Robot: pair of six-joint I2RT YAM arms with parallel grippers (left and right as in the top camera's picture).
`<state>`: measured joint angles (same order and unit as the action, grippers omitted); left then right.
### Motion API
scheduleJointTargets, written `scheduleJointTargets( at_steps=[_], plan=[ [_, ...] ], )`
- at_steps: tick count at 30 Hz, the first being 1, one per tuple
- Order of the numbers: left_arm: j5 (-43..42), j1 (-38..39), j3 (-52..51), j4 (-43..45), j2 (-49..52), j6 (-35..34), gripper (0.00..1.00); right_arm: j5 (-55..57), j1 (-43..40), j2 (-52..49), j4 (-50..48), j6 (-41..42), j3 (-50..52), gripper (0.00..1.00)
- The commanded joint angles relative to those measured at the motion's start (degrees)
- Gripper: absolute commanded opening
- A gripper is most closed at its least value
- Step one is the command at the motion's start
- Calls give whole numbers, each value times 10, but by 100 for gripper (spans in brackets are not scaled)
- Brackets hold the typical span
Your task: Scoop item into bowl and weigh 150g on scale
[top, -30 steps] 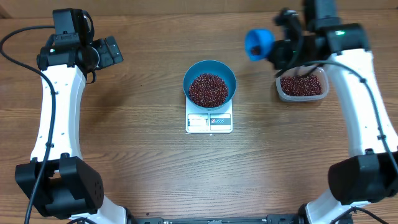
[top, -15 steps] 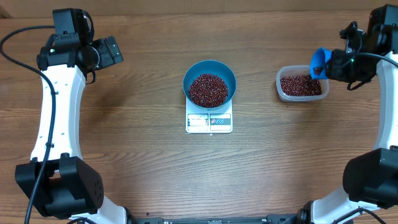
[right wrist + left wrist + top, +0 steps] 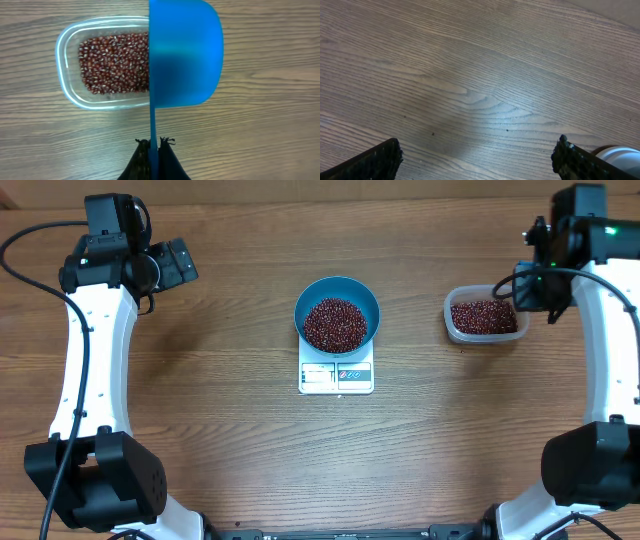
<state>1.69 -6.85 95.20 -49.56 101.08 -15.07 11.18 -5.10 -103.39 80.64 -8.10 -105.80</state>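
Though plain overhead earlier, scoop [image 3: 185, 55] now seemingly hidden under right gripper [image 3: 154, 145], clamped on it; left gripper [image 3: 477, 157] agape.

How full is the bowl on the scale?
Partly full: beans mound in the bowl, bare blue wall showing around them.

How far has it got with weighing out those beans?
Done: the bowl sits on the scale with a good mound of beans in it. In hand: the right jaws are shut on the handle of the blue scoop, held over one end of the tub, which holds more beans. Left: the scale's display is too small to read, so I cannot tell whether more scoops are needed.
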Motion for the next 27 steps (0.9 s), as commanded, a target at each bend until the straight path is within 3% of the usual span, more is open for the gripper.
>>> scheduleJointTargets(
  at_steps=[1,5,13,16,20,23,27],
  plan=[
    [-2,5,4,1,5,-2,100,92,31,16,-1,23,-9,4],
    [-2,5,4,1,5,-2,100,139,63,15,-4,24,-7,4],
    [-2,5,4,1,5,-2,100,126,70,15,-15,52,-7,4],
    [-2,5,4,1,5,-2,100,15,69,15,-49,51,-7,4],
    [-2,5,4,1,5,-2,100,-379,75,14,-137,1,-7,4],
    [-2,5,4,1,5,-2,99,-464,92,13,-172,1,-7,4],
    [-2,5,4,1,5,-2,100,-465,136,13,-176,0,-7,4]
  ],
)
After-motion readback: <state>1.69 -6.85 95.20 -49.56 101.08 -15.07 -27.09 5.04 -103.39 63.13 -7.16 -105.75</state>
